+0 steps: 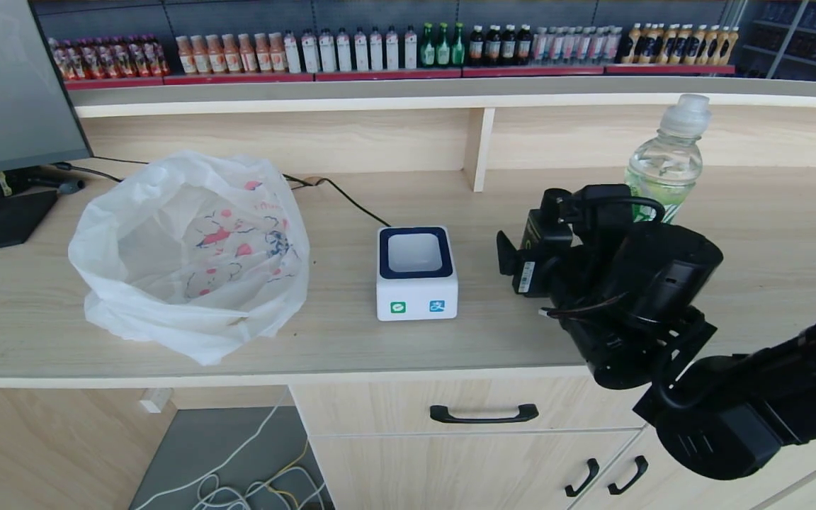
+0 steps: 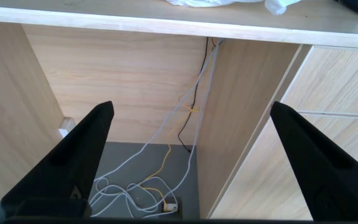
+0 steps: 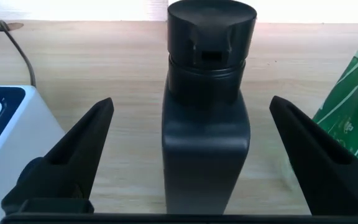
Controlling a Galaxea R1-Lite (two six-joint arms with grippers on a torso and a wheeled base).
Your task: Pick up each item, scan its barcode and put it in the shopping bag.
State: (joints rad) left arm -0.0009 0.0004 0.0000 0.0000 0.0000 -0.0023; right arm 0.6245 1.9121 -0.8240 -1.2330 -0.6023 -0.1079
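Monitor (image 1: 15, 78) at ten o'clock on wooden counter (image 1: 25, 312); drinks shelf (image 1: 380, 51) at twelve (bottles in neat rows); loose cables (image 1: 238, 492) below counter, about seven.

right arm (image 1: 670, 283) glossy black, rounded joints, looped black cables (image 1: 620, 202); right hand (image 3: 191, 102) fingers (image 3: 73, 162) black wedges.

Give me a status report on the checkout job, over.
Left gripper open, low in front of the counter. Right gripper open, straddling the black bottle, not gripping. Water bottle stands close beside it.
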